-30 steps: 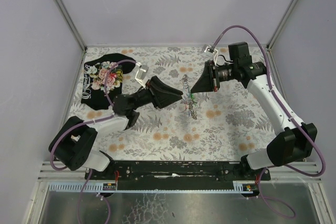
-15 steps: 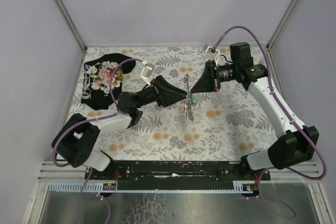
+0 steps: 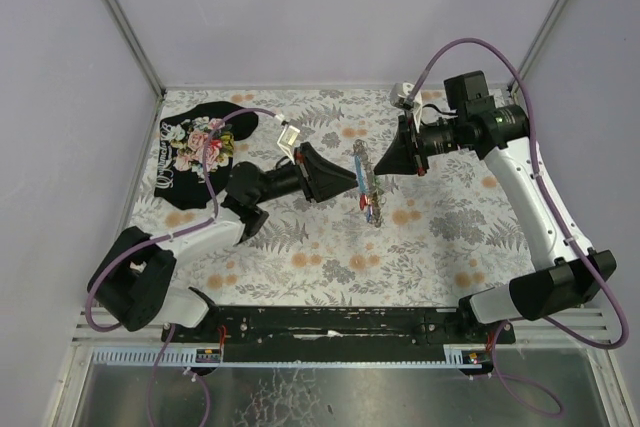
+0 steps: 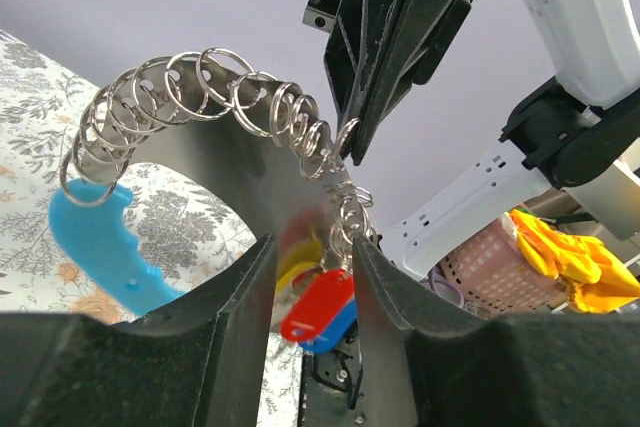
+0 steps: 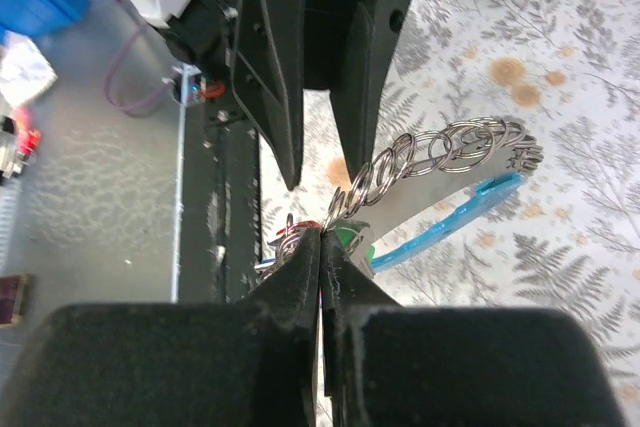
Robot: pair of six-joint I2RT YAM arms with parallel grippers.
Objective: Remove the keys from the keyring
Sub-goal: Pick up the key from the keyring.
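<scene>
Pinching the keyring (image 5: 430, 157), right gripper (image 5: 322, 239) closed; left gripper (image 4: 313, 252) half-open by keys (image 4: 320, 309).

Black fingers (image 4: 230, 322); between them a silvery keyring (image 4: 258, 107) with a light-blue fob (image 4: 100, 237). Keys (image 4: 320, 305) there show red, yellow, blue heads. Beneath the fingers, a white surface (image 3: 420, 247) printed with grey ferns, orange blooms.

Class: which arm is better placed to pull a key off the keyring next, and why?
Left, probably. The left hand stands open around the hanging keys, while the right hand is shut on the keyring, holding it up off the table.
</scene>
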